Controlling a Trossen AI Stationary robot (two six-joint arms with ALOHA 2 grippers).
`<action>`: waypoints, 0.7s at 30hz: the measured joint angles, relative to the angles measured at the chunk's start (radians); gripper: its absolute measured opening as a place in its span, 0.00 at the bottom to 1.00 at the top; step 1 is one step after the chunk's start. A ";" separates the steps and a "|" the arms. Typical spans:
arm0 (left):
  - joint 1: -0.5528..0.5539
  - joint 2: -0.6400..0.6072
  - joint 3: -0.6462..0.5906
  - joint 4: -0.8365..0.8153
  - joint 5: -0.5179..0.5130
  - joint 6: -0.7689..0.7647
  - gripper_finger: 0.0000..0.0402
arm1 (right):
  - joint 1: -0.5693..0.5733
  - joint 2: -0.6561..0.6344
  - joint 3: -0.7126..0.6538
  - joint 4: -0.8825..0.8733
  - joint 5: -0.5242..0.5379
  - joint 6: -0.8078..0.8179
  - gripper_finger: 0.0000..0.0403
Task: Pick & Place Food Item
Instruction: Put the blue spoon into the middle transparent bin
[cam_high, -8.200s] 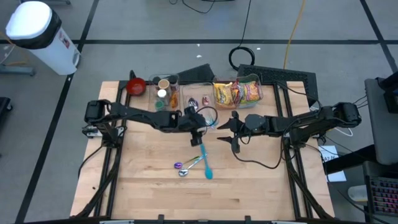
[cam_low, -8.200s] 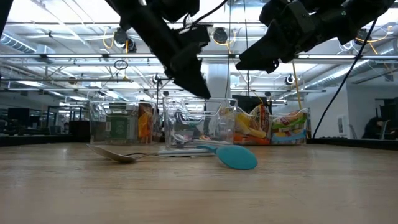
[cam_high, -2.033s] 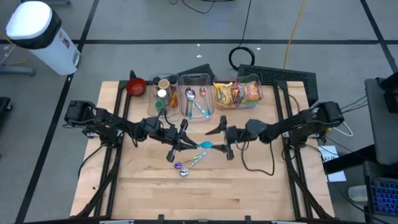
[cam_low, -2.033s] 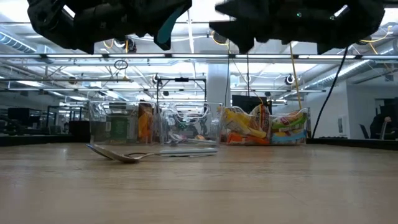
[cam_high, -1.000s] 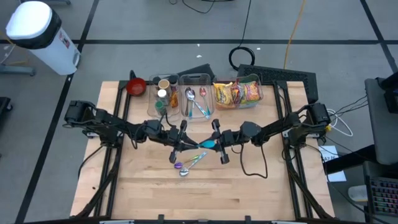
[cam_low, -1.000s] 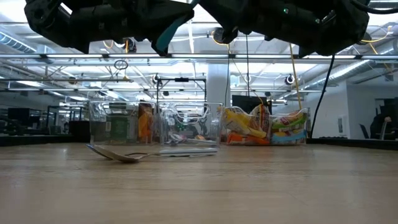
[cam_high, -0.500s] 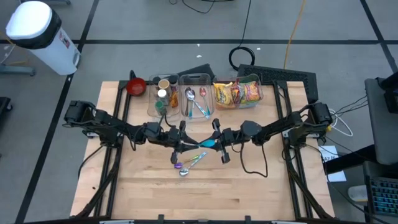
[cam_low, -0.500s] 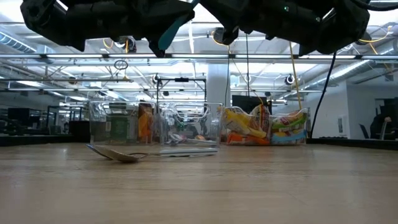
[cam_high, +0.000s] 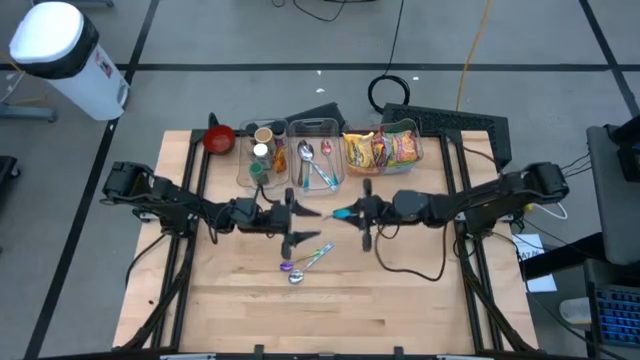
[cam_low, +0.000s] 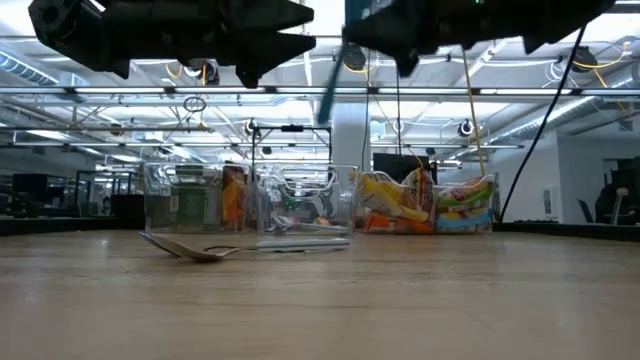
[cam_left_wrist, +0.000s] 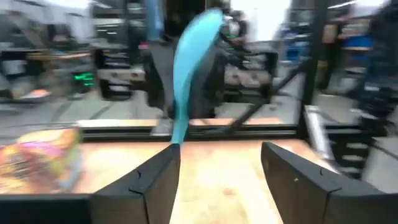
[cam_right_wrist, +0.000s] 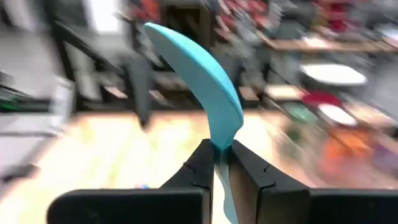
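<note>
Wooden bench carries clear bins along its far edge, one with spoons, one with snack packets; two more spoons lie loose mid-bench. Above them the right tool is pressed together on the handle of a teal spoon, lifted clear of the wood. The left tool sits just beside it, spread and empty. That spoon looks light, stiff and smooth plastic, so it may pivot; pinching mid-handle seems safest.

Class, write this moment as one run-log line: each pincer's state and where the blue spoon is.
left pincer: open, empty, above table | right pincer: shut on blue spoon | spoon: lifted, clear of left pincer
</note>
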 joint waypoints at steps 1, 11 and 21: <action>0.002 0.000 0.007 -0.005 -0.040 0.002 0.59 | 0.000 -0.012 0.000 -0.052 0.052 0.003 0.03; 0.047 0.021 0.417 -0.792 -0.188 -0.001 0.59 | -0.046 -0.003 -0.001 -0.270 0.274 0.076 0.03; 0.053 0.108 0.624 -0.970 -0.281 0.077 0.60 | -0.071 0.034 -0.001 -0.279 0.270 0.095 0.03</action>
